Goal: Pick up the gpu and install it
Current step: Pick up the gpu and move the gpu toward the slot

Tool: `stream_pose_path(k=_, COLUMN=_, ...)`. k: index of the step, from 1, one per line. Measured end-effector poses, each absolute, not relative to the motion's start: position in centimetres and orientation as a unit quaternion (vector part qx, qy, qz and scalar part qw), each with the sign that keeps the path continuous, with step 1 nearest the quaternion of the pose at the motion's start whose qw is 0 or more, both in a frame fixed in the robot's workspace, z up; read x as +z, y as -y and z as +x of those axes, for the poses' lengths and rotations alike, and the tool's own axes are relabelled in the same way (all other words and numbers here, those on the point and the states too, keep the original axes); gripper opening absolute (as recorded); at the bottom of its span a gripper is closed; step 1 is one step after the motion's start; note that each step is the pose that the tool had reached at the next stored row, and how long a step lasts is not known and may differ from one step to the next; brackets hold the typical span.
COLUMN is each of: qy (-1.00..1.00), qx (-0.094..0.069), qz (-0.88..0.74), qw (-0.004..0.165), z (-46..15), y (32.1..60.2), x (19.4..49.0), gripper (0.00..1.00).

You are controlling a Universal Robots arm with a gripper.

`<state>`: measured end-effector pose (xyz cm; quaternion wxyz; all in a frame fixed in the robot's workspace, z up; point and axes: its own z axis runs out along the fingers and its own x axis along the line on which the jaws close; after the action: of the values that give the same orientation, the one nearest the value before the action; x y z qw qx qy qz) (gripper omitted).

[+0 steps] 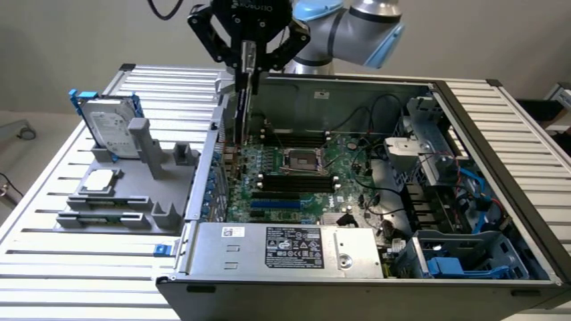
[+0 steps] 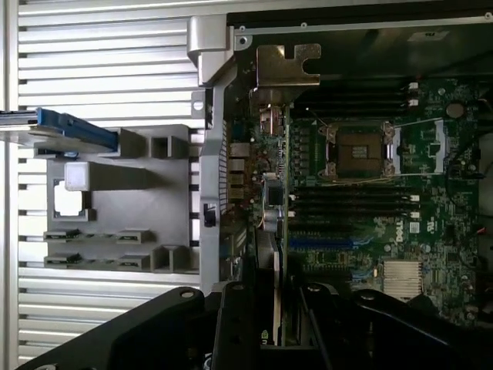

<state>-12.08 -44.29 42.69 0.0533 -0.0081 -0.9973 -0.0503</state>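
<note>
The gripper hangs above the open case, and its fingers are clamped on the top edge of the gpu. The card hangs upright and edge-on, a thin dark strip running down from the fingers towards the board. It is close to the case wall on the exterior view's left. Whether its lower end touches anything at that side of the board, I cannot tell.

In the wrist view the gripper looks straight down along the gpu. The card appears as a narrow line with its metal bracket at the far end, near the corner of the case wall. The card lies along the edge of the board, just beside the wall. The socket and the black memory slots are off to one side of it.

Outside the case, on the exterior view's left, a grey holder sits on the slatted table. A drive in a blue frame stands upright in it. The silver power supply fills the near end of the case, well apart from the card.
</note>
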Motion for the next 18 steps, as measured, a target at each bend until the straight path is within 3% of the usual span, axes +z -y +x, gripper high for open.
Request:
stream_pose_path(k=12, qy=0.998, qx=-0.021, qz=-0.01, qw=0.053, z=-6.9, y=44.4, x=42.2, gripper=0.26)
stream_pose_path(k=18, qy=0.999, qx=-0.021, qz=-0.009, qw=0.032, z=-6.2, y=44.4, x=41.9, gripper=0.26)
